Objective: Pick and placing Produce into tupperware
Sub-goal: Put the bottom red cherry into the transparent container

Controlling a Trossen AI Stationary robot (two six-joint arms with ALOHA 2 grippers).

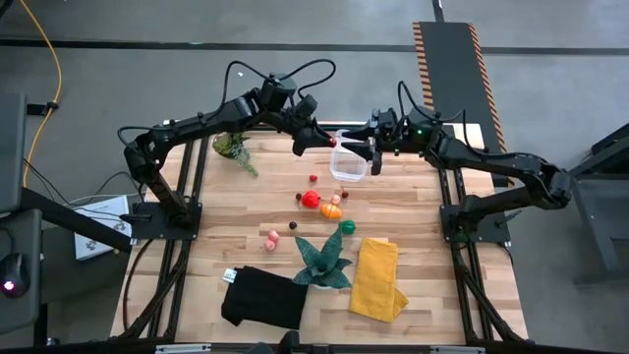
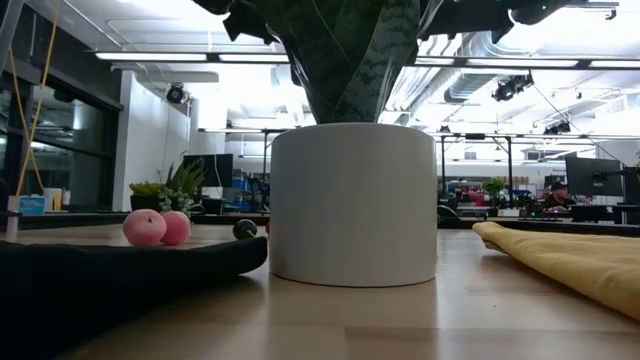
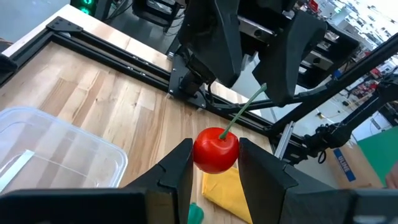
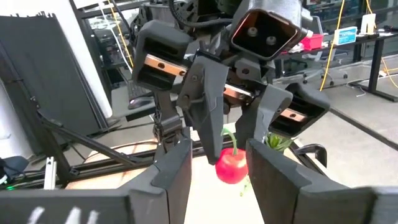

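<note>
While raised over the table | left gripper clamps a red cherry near the tupperware; right gripper beside the tub, fingers parted, holding nothing

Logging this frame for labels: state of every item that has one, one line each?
Left tool: shut on the red cherry, held above the table.
Small red toy cherry with green stem: gripped, off the table, not yet in the tub.
Right tool: raised beside the tub; grip unclear.
Clear plastic rectangular tub: upright, lid off, looks empty.
Yellow cloth: folded, lying flat.
Black cloth: lying flat.
</note>
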